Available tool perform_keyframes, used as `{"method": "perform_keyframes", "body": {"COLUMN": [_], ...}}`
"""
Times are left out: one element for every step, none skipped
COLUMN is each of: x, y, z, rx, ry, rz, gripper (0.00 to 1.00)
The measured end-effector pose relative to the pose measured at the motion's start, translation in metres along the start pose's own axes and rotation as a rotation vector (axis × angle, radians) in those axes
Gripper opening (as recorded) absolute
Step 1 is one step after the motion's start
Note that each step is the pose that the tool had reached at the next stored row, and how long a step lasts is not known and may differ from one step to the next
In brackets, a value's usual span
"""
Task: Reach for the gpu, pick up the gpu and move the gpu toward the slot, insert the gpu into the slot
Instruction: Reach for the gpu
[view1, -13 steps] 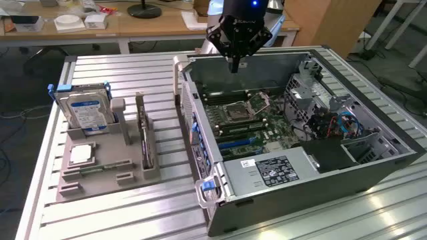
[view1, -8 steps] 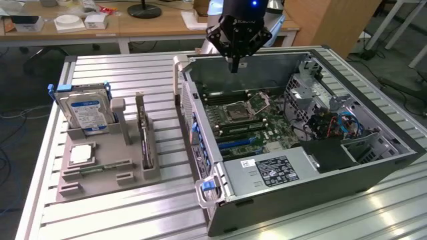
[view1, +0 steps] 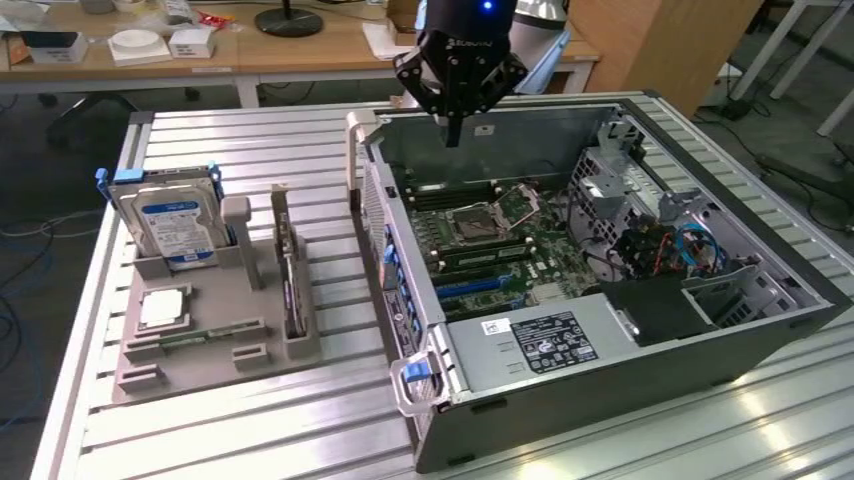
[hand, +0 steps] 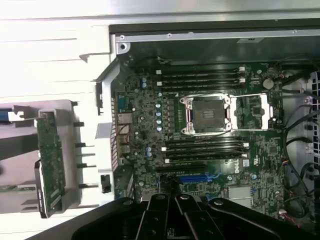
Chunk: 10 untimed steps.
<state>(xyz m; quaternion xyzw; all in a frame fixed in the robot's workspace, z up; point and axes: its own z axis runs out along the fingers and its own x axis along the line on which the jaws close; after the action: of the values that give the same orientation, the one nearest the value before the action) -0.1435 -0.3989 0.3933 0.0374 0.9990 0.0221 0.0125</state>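
Table: ribbed metal slats, pale grey.
Computer case: lying open on the table, toward the exterior view's right.
Motherboard: green, flat on the case floor.
Processor socket: silver frame between two banks of black memory slots.
Power supply: grey box, black-and-white label, near corner of the case.
Blue cables: looped inside the case.
Grey holder: on the table, beside the case.
Hard drive: silver, blue label, upright in the holder's far end.
Memory stick: green, flat in the holder.
Wooden desk: behind the table, white boxes on top.
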Motion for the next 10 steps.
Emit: {"method": "perform_keyframes", "body": {"x": [0.003,0.006,0.008,0.011,0.014,0.016,0.019,0.021,0.024,0.026], "y": [-0.0002,-0.0004,-0.0006,-0.0008,-0.0010,-0.0012,-0.0014,-0.0016,-0.0017,-0.0019], "z": [-0.0001,-0.0001,-0.0002,-0.0003,-0.0004,-0.0005,-0.0005,-0.0005,-0.0006,-0.0007], "rx": [0.0000,0.0000,0.0000,0.0001,0.0001,0.0001,0.0000,0.0000,0.0000,0.0001], "ry": [0.0000,-0.0001,0.0000,0.0000,0.0000,0.0000,0.0000,0.0000,0.0000,0.0000], "rz": [0.000,0.000,0.000,0.000,0.000,0.000,0.000,0.000,0.000,0.000], "gripper": [0.10,0.10,0.10,0.10,0.10,0.10,0.10,0.10,0.10,0.10]}}
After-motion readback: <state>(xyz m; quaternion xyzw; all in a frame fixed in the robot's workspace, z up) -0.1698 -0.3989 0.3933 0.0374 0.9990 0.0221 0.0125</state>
